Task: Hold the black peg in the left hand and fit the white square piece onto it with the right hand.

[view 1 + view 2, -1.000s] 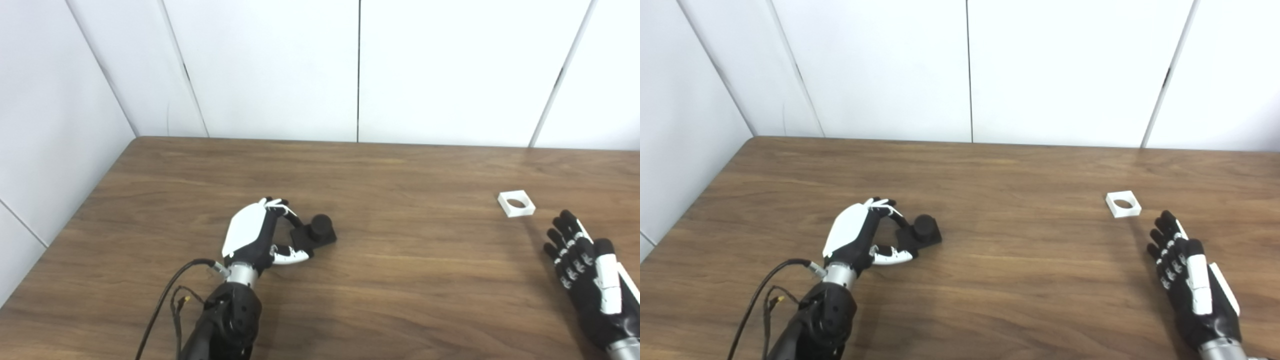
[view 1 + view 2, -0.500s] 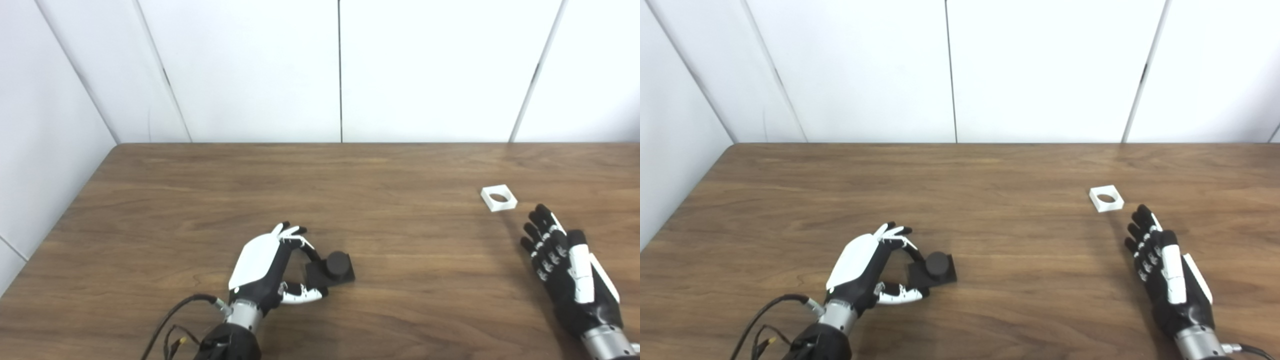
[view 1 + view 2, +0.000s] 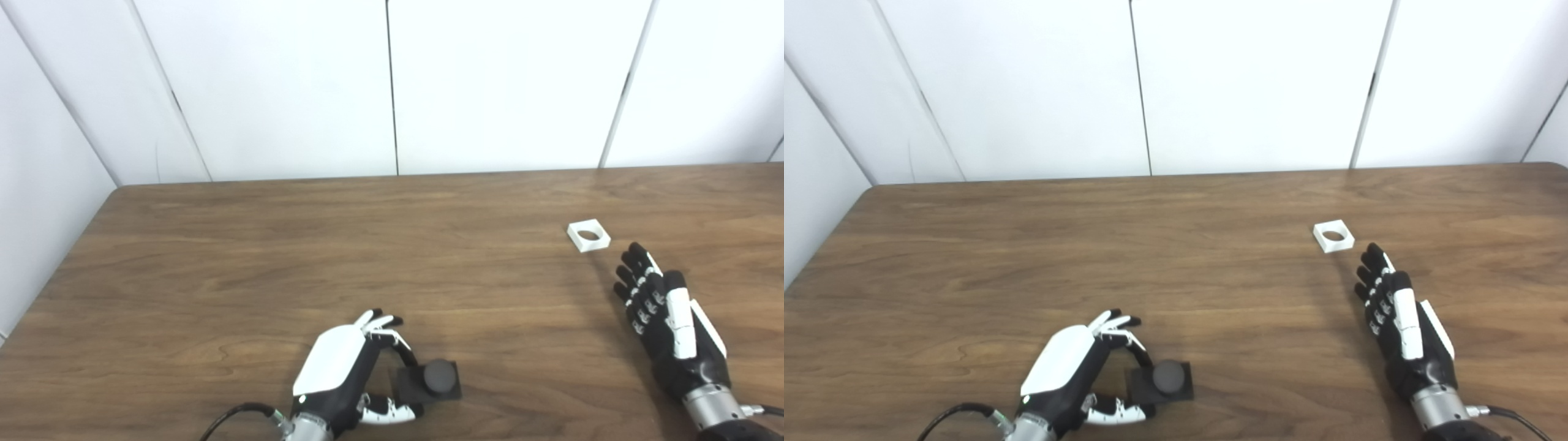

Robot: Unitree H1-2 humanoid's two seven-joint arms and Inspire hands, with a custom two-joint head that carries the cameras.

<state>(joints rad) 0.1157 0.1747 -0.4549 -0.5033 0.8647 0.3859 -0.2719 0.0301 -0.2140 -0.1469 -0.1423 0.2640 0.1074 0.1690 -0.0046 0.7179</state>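
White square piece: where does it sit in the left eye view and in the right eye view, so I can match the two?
Left eye view: the white square piece lies on the table, right of centre, just beyond the right hand.
Right eye view: the same piece sits a little further left in the picture.
Shared landmark: the right hand's fingertips point at it, not touching.

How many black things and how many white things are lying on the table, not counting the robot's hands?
Black: 0, the black peg on its square base is held in the left hand.
White: 1, the white square piece with a round hole, just beyond the right hand.
Total: 1 thing on the table.
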